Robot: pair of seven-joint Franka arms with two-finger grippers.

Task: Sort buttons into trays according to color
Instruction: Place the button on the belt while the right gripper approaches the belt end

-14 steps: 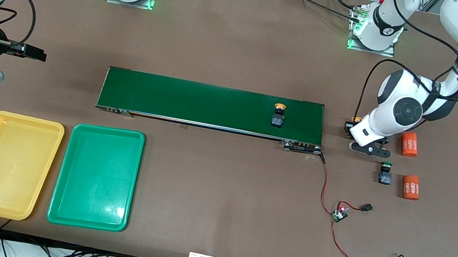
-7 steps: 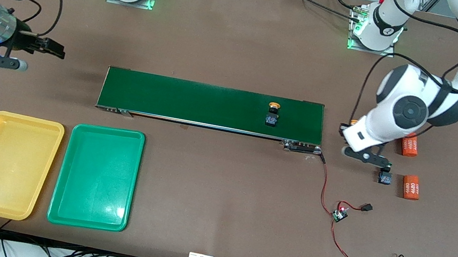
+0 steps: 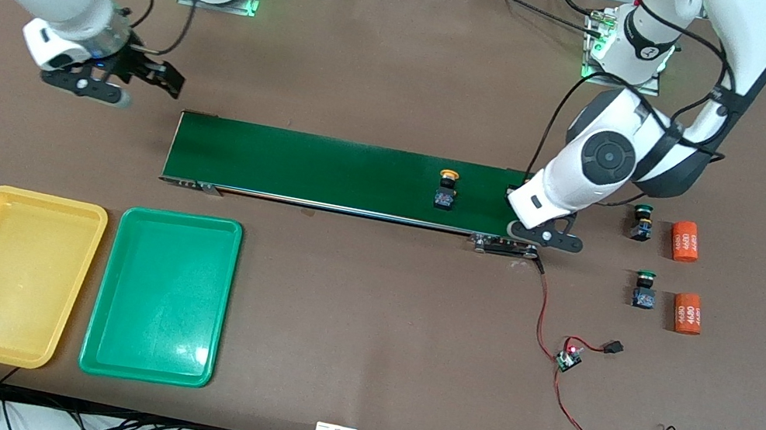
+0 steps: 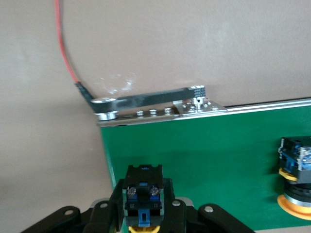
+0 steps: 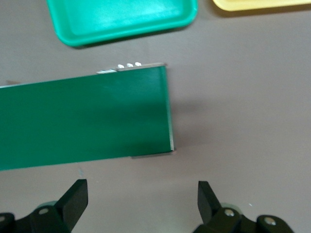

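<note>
Nearest me, the yellow tray [image 3: 10, 275] and green tray [image 3: 162, 296] sit empty on the table [image 3: 361, 337]. Farther up, a green-capped button [image 3: 644, 289], another [image 3: 640, 222], and a yellow button [image 3: 446, 189] riding the conveyor [image 3: 327, 172]. My left gripper [image 4: 142, 213] clamps what looks like a yellow-capped button [image 4: 142, 194] over the belt's end; dropped tilted, it could roll off. My right gripper [image 5: 141, 196], jaws wide, hovers over the table off the belt's other end.

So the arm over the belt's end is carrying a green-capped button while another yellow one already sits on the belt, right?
Not quite. The left wrist view shows the left gripper shut on a yellow-capped button, not a green one, over the end of the conveyor belt. The other yellow button does sit on the belt.
</note>
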